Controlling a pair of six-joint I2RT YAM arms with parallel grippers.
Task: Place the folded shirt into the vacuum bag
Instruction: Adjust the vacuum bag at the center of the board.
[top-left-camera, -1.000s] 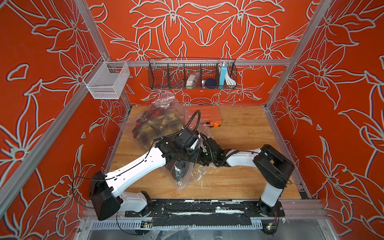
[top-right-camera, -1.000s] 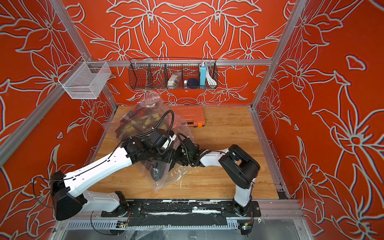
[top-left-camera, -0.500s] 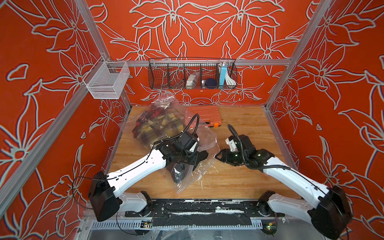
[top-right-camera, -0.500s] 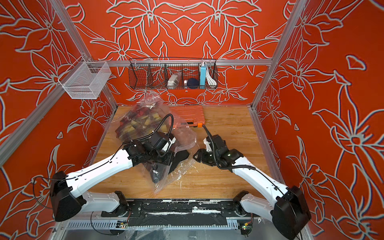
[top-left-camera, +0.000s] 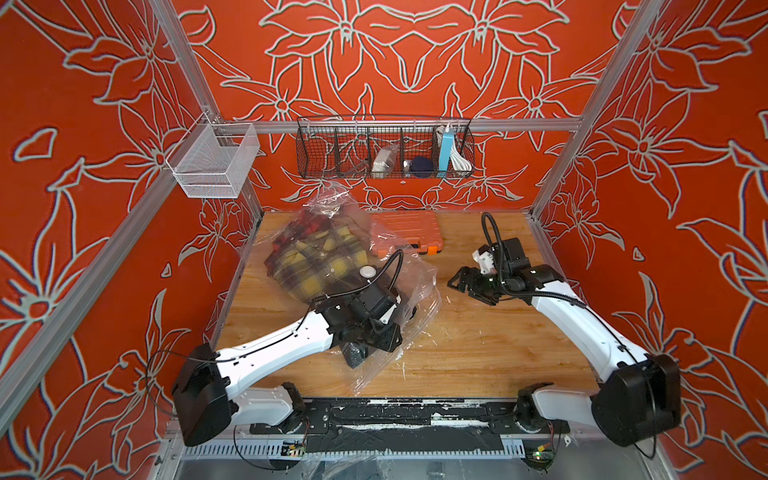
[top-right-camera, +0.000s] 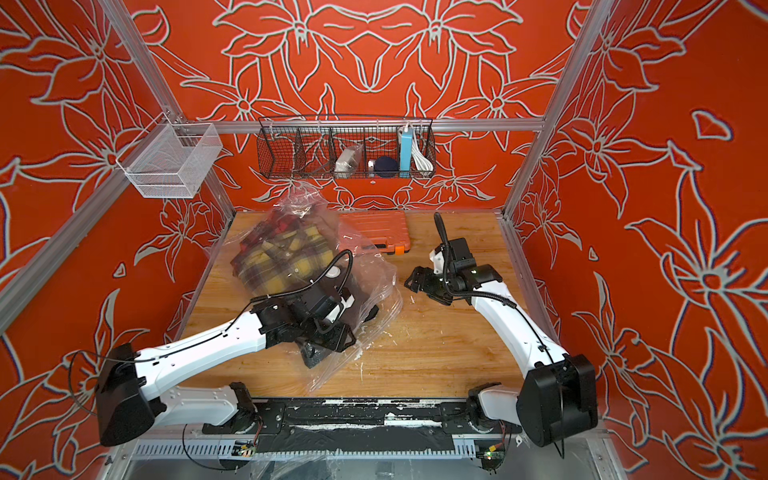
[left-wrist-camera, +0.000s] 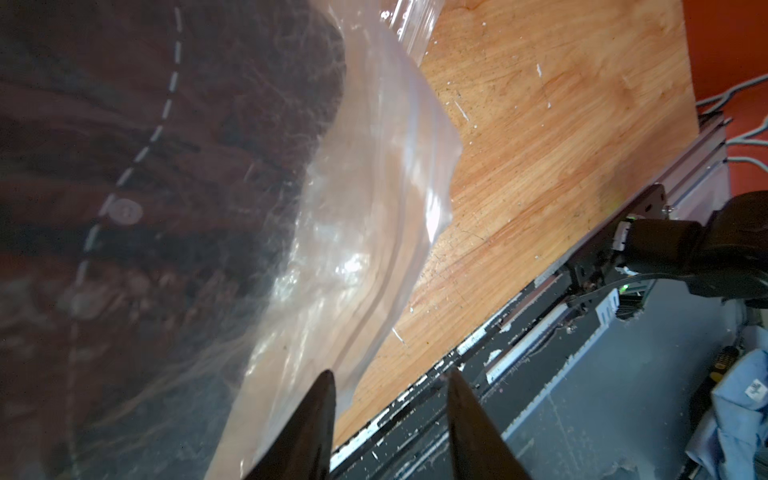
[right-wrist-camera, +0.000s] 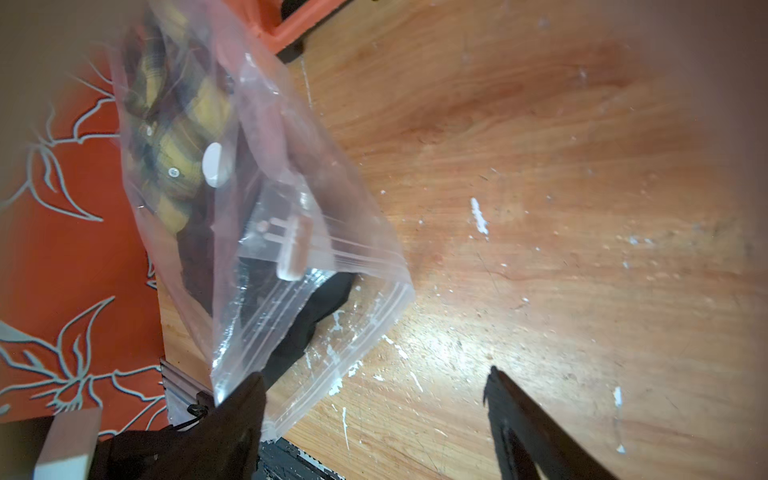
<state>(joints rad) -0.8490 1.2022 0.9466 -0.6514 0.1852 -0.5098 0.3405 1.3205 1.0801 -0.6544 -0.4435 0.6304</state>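
Observation:
The vacuum bag (top-left-camera: 419, 282) (top-right-camera: 376, 286) (right-wrist-camera: 316, 232) lies crumpled on the left half of the wooden table. The folded shirt (top-left-camera: 316, 257) (top-right-camera: 282, 257) (right-wrist-camera: 183, 124), yellow and red plaid, is inside it, below the round white valve cap (top-left-camera: 367, 272) (right-wrist-camera: 215, 164). The zip edge with its slider (right-wrist-camera: 295, 249) faces the front. My left gripper (top-left-camera: 365, 349) (top-right-camera: 320, 353) (left-wrist-camera: 390, 395) sits at the bag's front end, open. One finger lies against the plastic and nothing is between the jaws. My right gripper (top-left-camera: 461, 286) (top-right-camera: 415, 282) (right-wrist-camera: 372, 382) stands wide open just right of the bag, holding nothing.
An orange case (top-left-camera: 405, 235) lies at the back, partly under the bag. A black wire basket (top-left-camera: 384, 149) with small items hangs on the back wall. A white mesh basket (top-left-camera: 212, 162) hangs on the left wall. The black front rail (top-left-camera: 395, 415) runs along the table's near edge.
My right arm pulled away from the bag to the right and opened wider. My left gripper went from shut to open at the bag's front end.

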